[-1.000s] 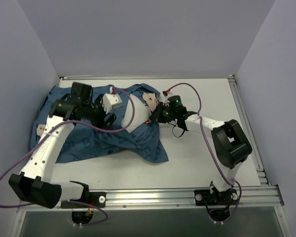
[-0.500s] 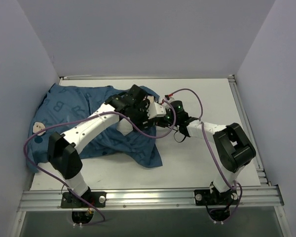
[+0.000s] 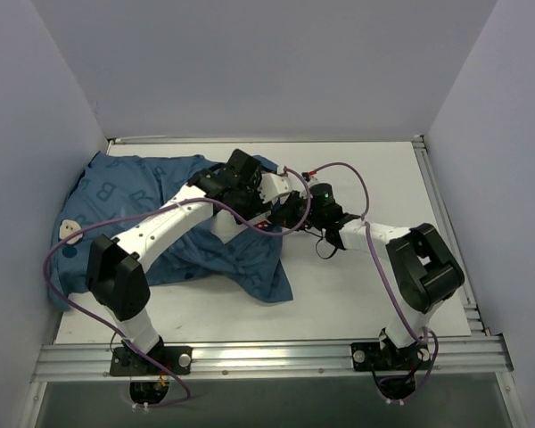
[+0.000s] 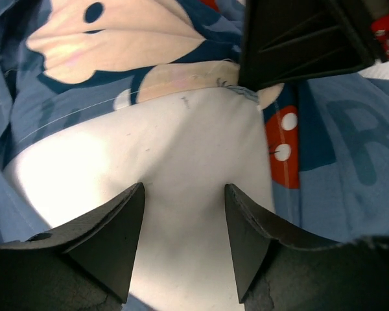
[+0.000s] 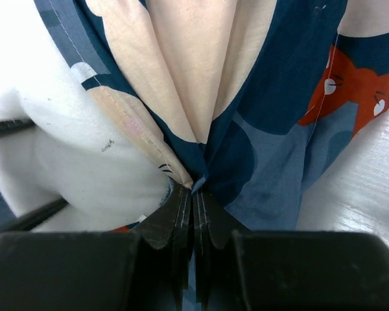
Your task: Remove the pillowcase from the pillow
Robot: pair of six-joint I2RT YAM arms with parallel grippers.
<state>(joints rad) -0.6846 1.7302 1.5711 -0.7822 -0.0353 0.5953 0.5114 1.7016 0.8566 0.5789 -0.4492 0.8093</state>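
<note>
**At the opening: right end effector clamped on pillowcase, left end effector spread over pillow**

The pillowcase lay rumpled across the left half of the table, reaching from the far left corner to about the middle. Both arms met at its right end. Most of the pillow was inside the blue fabric, and only a rounded white bulge showed through the mouth of the case.

In the right wrist view, the right end effector's fingers were pressed together on the hem. They pinched a gathered fold of cream and dark blue cloth just beside the white bulge. From that pinch the fabric fanned upward in pleats, with a red patch of the print off to the right.

In the left wrist view, the left end effector was released. Its two black fingers stood apart with the white pillow surface between and beyond them. Whether the tips touched the pillow could not be told. The edge of the case crossed just above them, and beside it lay the red polka-dot bow and a pale blue letter. The right end effector's dark body filled the upper right corner of that view, close to the hem.

A purple cable looped above the right arm.
</note>
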